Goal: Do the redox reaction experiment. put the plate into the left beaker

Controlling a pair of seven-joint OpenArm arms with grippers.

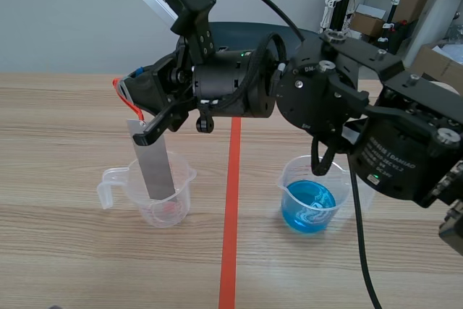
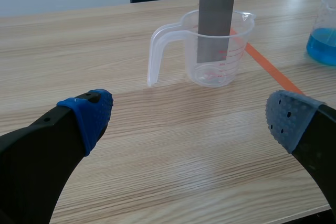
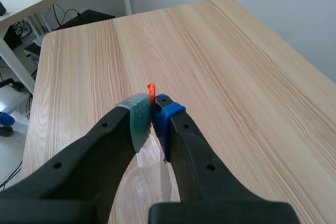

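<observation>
Grey metal plate (image 1: 154, 168) hangs upright, lower end inside the left beaker (image 1: 182, 199). Your right gripper (image 3: 153, 115) is clamped on the red loop at its top; straight down finishes it. Left gripper (image 2: 189, 124) gapes apart nearby.

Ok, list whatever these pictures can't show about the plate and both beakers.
- Top end of the plate: left wrist view, cut by the edge; right wrist view, hidden by the right gripper.
- Whether its lower end touches bottom in the left beaker: scene view, unclear through the wall.
- Right beaker: left wrist view, cut by the edge.
</observation>
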